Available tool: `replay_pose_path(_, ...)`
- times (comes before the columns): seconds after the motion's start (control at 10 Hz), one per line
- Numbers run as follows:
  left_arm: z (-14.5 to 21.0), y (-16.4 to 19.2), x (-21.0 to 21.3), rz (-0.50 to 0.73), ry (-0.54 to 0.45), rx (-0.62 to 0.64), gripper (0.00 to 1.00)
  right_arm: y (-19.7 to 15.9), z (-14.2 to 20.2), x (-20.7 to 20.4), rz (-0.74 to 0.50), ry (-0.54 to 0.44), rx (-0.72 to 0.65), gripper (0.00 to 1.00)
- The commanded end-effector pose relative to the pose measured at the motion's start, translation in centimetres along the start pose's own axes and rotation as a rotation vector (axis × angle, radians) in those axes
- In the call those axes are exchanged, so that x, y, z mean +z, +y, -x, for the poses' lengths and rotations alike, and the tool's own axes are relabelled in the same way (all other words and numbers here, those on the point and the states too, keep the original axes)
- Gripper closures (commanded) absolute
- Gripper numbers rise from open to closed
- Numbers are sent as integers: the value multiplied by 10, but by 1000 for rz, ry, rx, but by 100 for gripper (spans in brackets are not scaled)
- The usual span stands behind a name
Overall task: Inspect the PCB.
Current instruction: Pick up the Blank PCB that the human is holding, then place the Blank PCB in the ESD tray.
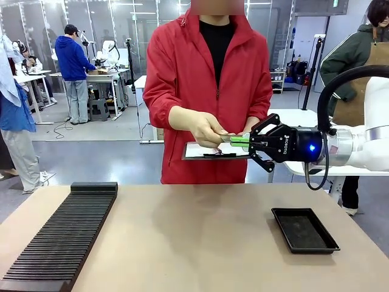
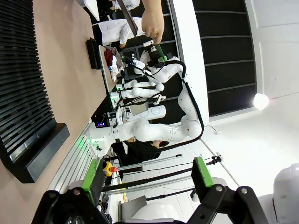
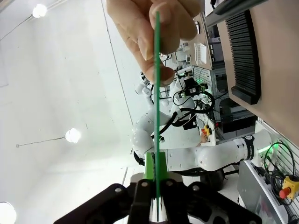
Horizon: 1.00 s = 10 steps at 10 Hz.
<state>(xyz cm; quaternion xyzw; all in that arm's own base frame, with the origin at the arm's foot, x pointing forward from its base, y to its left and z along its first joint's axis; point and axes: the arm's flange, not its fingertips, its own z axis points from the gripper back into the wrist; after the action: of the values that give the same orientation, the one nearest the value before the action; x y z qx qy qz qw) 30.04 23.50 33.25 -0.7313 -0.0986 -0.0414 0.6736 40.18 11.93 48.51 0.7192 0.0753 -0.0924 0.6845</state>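
While one person's hand [image 1: 206, 129] pinches its far end, the right gripper [image 1: 242, 142] is squeezed tight on the one green PCB [image 1: 234, 140], up in the air above and beyond the one black tray [image 1: 293, 210]. The left gripper [image 2: 147, 176] is spread wide, holding nothing.

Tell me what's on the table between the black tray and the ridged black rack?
Nothing: the front view shows bare tan table between the tray and the rack.
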Motion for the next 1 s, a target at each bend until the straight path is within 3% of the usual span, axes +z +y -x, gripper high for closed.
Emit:
replay_pose_path(0.0, 2, -2, 1, -9, 11, 3, 4, 2, -1, 1, 2, -9, -3, 100)
replay_pose_path(0.9, 2, -2, 1, -9, 11, 3, 4, 2, -1, 1, 2, -9, -3, 100)
